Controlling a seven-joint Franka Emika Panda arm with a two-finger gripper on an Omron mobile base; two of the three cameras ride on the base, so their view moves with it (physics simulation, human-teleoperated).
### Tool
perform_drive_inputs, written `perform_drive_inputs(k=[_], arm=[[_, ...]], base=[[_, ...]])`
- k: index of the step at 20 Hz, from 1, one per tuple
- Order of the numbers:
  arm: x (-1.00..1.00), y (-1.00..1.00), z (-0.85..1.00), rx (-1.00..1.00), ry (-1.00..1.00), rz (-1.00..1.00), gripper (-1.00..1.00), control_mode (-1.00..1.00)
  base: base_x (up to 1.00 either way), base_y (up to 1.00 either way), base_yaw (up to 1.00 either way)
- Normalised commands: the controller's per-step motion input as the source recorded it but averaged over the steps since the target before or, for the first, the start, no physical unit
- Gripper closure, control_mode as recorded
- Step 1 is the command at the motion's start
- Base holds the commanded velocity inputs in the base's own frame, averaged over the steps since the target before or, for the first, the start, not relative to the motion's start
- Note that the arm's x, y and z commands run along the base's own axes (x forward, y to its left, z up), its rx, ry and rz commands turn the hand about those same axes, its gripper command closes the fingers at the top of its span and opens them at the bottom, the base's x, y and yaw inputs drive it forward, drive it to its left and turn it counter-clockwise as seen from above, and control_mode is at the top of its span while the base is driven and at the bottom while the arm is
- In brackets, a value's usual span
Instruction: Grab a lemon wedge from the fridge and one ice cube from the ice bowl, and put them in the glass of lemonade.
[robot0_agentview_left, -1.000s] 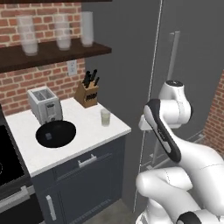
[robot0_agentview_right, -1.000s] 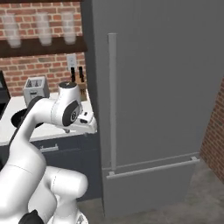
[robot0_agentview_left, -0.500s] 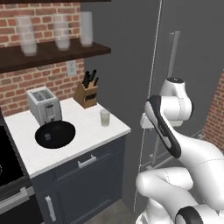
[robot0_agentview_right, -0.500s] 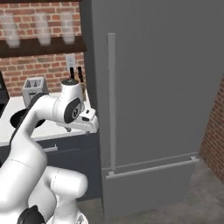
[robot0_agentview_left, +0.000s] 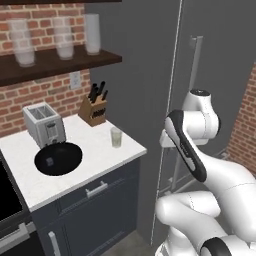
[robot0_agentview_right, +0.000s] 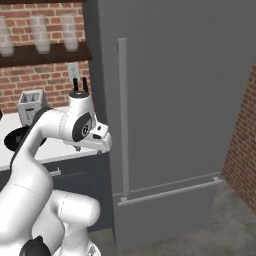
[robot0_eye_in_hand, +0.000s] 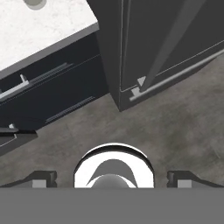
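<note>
The arm's wrist has swung a little nearer the fridge (robot0_agentview_right: 170, 100) over the last second, the white hand block now close beside the long upright handle (robot0_agentview_right: 122, 120); nothing on the desk (robot0_agentview_left: 95, 165) has shifted. The claw (robot0_eye_in_hand: 111, 178) stands released, its two tips far apart at the bottom of the hand view, with nothing between them, pointing down at the grey floor (robot0_eye_in_hand: 175, 127) in front of the fridge.

The fridge is closed, both the tall upper door and the drawer below it with its horizontal bar (robot0_agentview_right: 170, 192). The lemon wedge cannot be seen.

Left of the fridge runs the desk. The glass (robot0_agentview_left: 116, 137) of pale lemonade stands upright on it, near the front corner closest to the fridge. Farther from the fridge the black bowl (robot0_agentview_left: 58, 158) lies near the desk's front edge, with a small greyish ice cube (robot0_agentview_left: 49, 161) inside it. Behind the bowl, just beside it, sits the toaster (robot0_agentview_left: 43, 123); a knife block (robot0_agentview_left: 95, 108) stands against the brick wall behind the glass. Frosted glasses (robot0_agentview_left: 91, 32) line the shelf above.
</note>
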Motion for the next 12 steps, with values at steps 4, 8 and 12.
perform_drive_inputs(k=[4,8,12], arm=[[0.00,0.00,0.00,0.00,0.00,0.00,-1.00,1.00],[0.00,0.00,0.00,0.00,0.00,0.00,-1.00,1.00],[0.00,0.00,0.00,0.00,0.00,0.00,-1.00,1.00]], base=[[-0.26,0.01,-0.08],[-0.01,-0.10,-0.05],[0.00,-0.34,-0.11]])
